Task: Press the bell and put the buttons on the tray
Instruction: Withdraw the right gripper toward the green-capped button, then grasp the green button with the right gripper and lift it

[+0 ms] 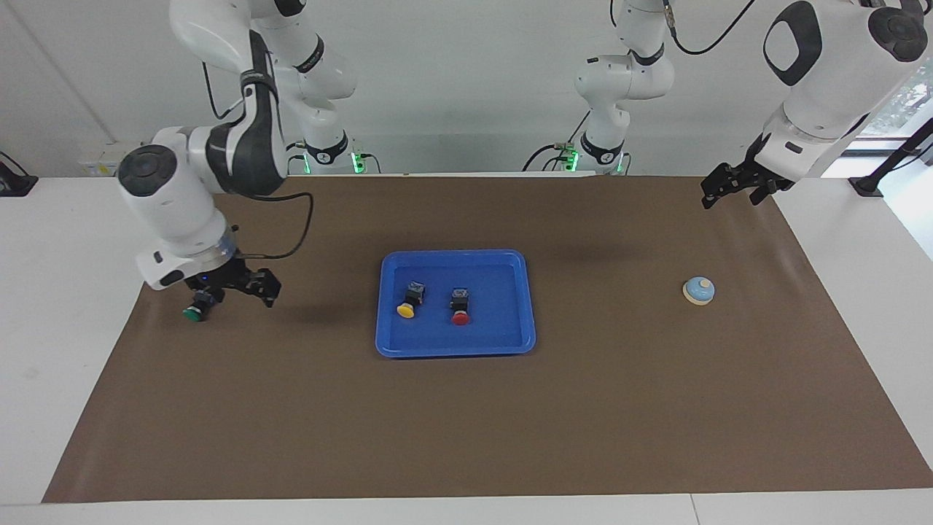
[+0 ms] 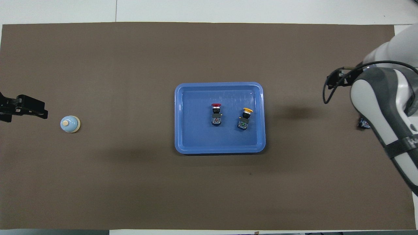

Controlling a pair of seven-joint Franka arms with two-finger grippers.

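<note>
Brown mat bears glossy blue tray point(image 1: 455, 344), raised rim.

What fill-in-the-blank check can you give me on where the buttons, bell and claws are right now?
1. The tray holds the red button and the ____ button.
2. The right claw hangs over the ____ button.
3. The bell sits on the brown ____.

Missing words: yellow; green; mat

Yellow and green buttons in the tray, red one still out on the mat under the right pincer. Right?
Colours swapped. The facing view shows the red button beside the yellow button in the tray; the green button lies on the mat under the right pincer.
</note>
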